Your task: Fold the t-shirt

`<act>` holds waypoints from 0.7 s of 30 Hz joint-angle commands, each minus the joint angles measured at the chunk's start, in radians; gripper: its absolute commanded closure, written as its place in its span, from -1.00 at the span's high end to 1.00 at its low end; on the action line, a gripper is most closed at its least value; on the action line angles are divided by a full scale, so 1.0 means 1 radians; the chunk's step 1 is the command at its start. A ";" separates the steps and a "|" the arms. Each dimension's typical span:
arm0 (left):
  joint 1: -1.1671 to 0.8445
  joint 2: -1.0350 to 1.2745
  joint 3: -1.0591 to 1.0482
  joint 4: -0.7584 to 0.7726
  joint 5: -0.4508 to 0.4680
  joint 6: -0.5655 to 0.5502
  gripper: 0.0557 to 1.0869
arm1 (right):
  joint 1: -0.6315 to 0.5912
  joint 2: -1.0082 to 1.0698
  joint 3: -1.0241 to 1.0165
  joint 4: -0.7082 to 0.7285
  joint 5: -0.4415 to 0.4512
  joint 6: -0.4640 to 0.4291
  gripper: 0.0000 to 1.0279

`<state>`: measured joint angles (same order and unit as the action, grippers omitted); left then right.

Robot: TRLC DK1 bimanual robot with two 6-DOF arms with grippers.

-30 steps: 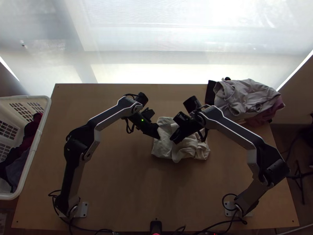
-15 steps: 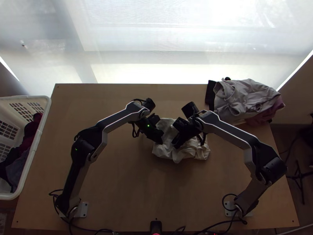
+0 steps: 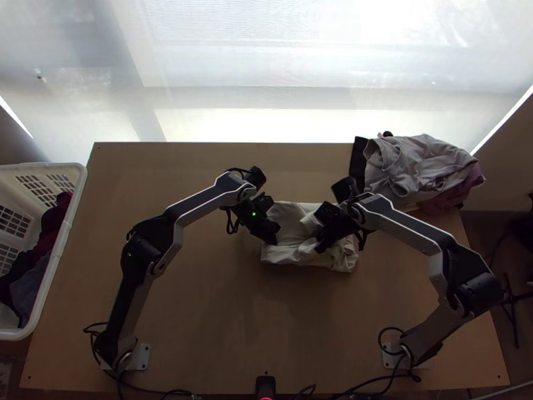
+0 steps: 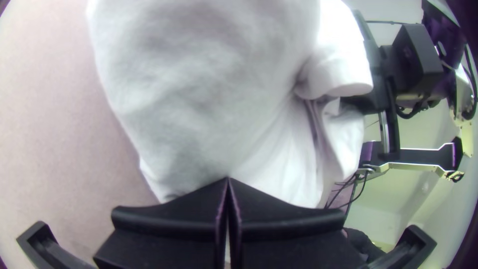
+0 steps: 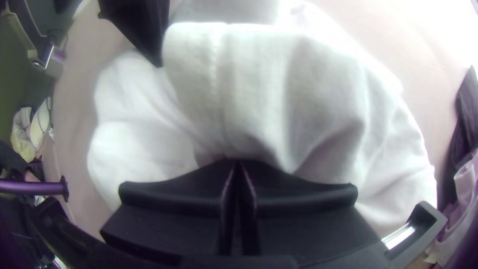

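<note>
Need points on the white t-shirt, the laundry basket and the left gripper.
White t-shirt (image 3: 293, 228): top view, cloth between the two grippers.
Laundry basket (image 3: 79, 180): top view, rim near its far right corner.
Left gripper (image 4: 228, 181): left wrist view, between the fingertips.

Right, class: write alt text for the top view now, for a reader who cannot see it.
An off-white t-shirt lies rumpled near the middle of a wooden table, with the left gripper and right gripper over it. More clothes are piled at the far right corner; a white laundry basket stands at the left.
</note>
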<state>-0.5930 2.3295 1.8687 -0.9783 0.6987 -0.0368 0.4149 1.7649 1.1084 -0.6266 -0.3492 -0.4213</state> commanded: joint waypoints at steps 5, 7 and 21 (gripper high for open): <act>-0.001 0.024 0.018 0.004 -0.044 0.003 -0.92 | -0.311 -0.200 -0.144 -0.091 0.021 -0.166 -0.95; -0.001 0.024 0.020 0.004 -0.044 0.005 -0.92 | -0.392 -0.242 -0.165 -0.120 0.021 -0.217 -0.95; -0.022 -0.021 0.030 -0.023 -0.018 0.040 -0.92 | -0.694 -0.450 -0.053 -0.351 0.018 -0.387 -0.95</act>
<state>-0.6052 2.3474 1.8927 -0.9833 0.6540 -0.0139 -0.2256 1.4117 0.9966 -0.8795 -0.3271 -0.7918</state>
